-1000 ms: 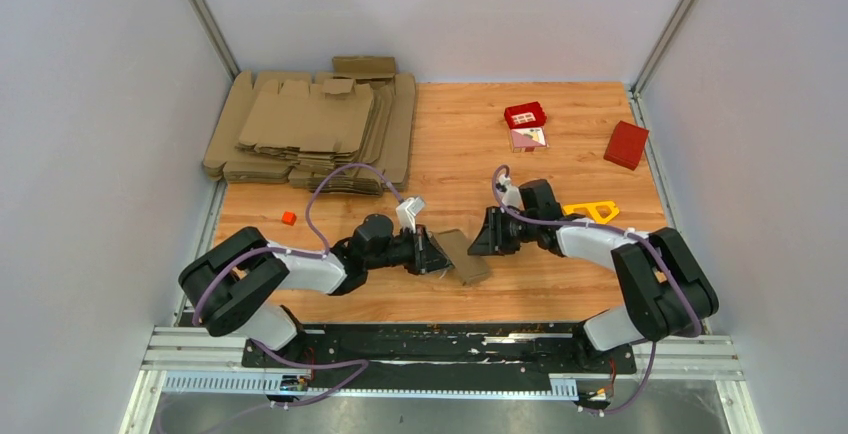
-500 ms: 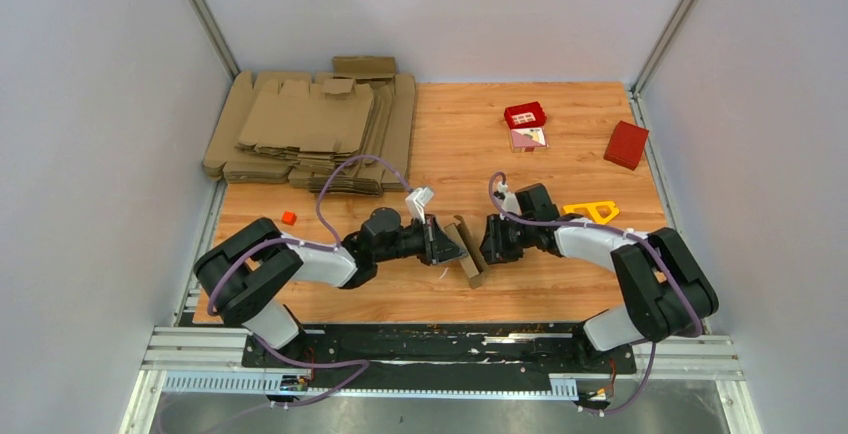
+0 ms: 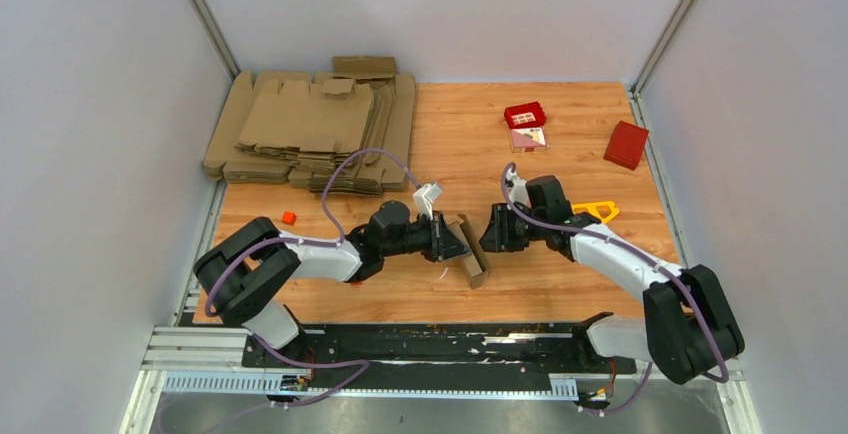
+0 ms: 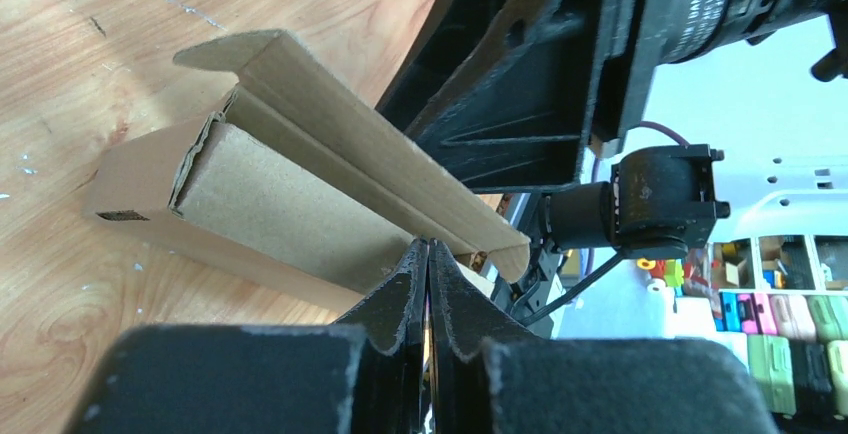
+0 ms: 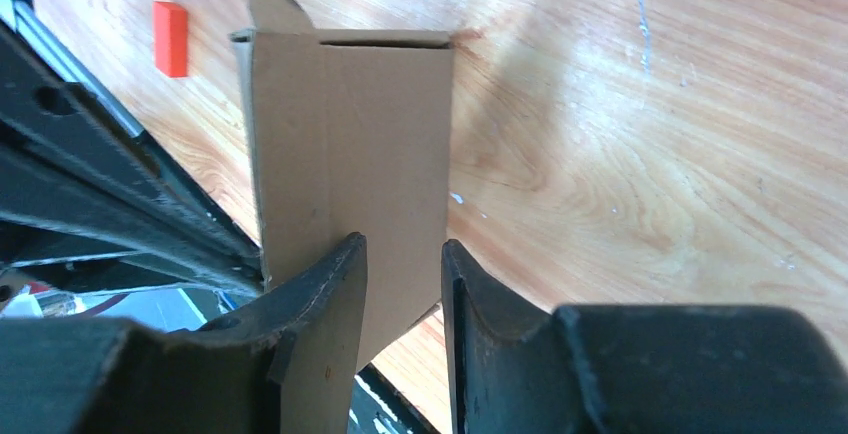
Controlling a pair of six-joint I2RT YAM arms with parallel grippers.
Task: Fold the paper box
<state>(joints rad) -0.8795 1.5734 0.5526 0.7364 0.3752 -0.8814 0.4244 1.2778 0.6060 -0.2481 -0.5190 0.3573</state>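
Note:
The paper box [image 3: 470, 254] is a small brown cardboard piece, partly folded, standing on its long edge on the table between my two grippers. My left gripper [image 3: 455, 245] is against its left side. In the left wrist view the fingers [image 4: 428, 246] are pressed together at the lower edge of the box [image 4: 280, 204], with a thin tan sliver between them. My right gripper [image 3: 490, 234] is just right of the box with its jaws a little apart. In the right wrist view [image 5: 400, 254] the box [image 5: 350, 134] stands right in front, overlapped by one finger.
A big pile of flat cardboard blanks [image 3: 310, 124] lies at the back left. A small orange block [image 3: 288, 218] is on the left. A yellow triangle [image 3: 595, 211], a red box [image 3: 626, 144] and a small red tray with a card [image 3: 525, 119] lie on the right.
The box has gone from lying tilted to standing on its edge. My left gripper moved right with it. My right gripper came close to the box, then shifted slightly back.

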